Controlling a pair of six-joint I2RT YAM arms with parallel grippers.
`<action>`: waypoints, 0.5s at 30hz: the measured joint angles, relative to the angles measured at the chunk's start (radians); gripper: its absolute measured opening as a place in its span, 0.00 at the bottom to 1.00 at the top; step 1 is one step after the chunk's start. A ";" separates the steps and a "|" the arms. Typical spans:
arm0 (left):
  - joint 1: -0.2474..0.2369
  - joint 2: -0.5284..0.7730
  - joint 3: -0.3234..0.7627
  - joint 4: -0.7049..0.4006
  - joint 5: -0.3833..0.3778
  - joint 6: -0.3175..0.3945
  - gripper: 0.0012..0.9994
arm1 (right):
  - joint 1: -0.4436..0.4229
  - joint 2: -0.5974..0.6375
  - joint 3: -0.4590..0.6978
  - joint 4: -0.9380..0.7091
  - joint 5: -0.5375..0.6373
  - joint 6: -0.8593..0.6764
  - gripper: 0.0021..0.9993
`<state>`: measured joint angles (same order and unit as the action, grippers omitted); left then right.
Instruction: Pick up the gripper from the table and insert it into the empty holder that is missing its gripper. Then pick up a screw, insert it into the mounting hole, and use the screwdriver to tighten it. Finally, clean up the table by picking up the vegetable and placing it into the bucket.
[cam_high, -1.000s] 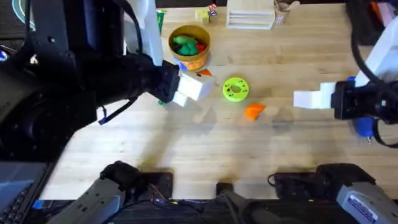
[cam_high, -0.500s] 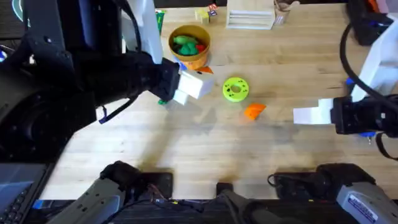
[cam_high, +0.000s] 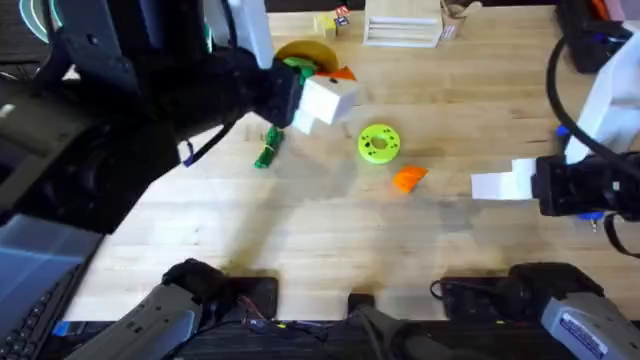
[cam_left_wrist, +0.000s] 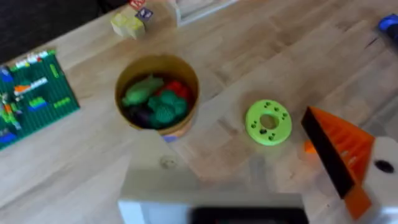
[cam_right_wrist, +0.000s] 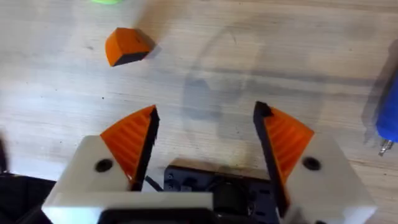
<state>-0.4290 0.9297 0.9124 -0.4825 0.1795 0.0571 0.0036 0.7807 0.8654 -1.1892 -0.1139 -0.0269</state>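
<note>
Nearest the bases, the right gripper (cam_right_wrist: 205, 134) hangs low over the bare wood at the right side of the table (cam_high: 300, 240), its two orange ribbed pads (cam_right_wrist: 132, 140) spread wide with nothing between them. The loose orange gripper tip (cam_high: 409, 178) lies on the wood ahead of it toward the middle, near but clear of the fingers; in the right wrist view the same wedge (cam_right_wrist: 126, 46) sits beyond the left-hand pad. The blue screwdriver (cam_right_wrist: 390, 119) lies just beside the right gripper on its outer side. Farther out, the lime-green ring disc (cam_high: 379, 143) rests just past the orange tip. The slim dark green vegetable (cam_high: 267, 150) lies on the table left of the disc. Above it the left gripper (cam_high: 325, 98) is raised beside the yellow bucket (cam_left_wrist: 157, 96), which holds green and red toy foods; one orange pad (cam_left_wrist: 339, 152) shows beside the bare white holder (cam_left_wrist: 211, 202), and how wide this gripper stands cannot be told.
</note>
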 joint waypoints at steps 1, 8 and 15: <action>0.000 0.006 -0.008 0.041 0.000 0.014 0.99 | 0.000 0.000 0.000 0.000 0.000 0.000 0.92; 0.000 -0.074 -0.213 0.332 0.012 0.060 0.99 | 0.000 0.000 0.000 0.000 0.000 0.000 0.92; 0.000 -0.287 -0.541 0.652 0.068 0.070 0.99 | 0.000 0.000 0.000 0.000 0.000 0.000 0.92</action>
<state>-0.4290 0.6422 0.3717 0.1693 0.2480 0.1272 0.0036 0.7807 0.8654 -1.1892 -0.1139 -0.0269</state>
